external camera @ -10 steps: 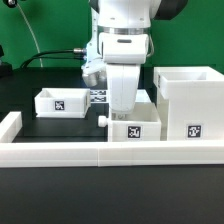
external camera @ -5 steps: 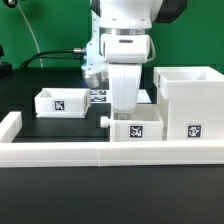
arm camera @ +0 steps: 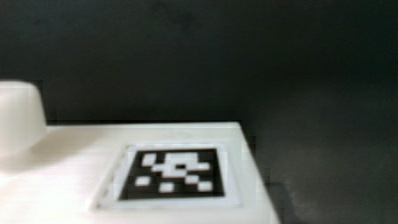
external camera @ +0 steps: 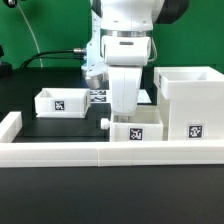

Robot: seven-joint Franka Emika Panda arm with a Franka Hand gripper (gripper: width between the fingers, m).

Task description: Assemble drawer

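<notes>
From here I count two small trays and one tall case [external camera: 188,100] on the black table [external camera: 60,128], each showing one tag. The near tray [external camera: 137,130] lies just beside the case. Its length runs across the exterior view and its knob [external camera: 104,120] points to that view's left. The far tray [external camera: 58,102] sits well apart. The gripper [external camera: 124,110] hangs over the near tray, its fingers nearly closed.

Jaws nearly closed at near tray [external camera: 150,129]

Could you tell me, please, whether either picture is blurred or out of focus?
Wrist view: soft throughout, the tag on the white part smeared at its edges. Exterior view: fairly sharp and evenly lit, the case crisp-edged.
</notes>
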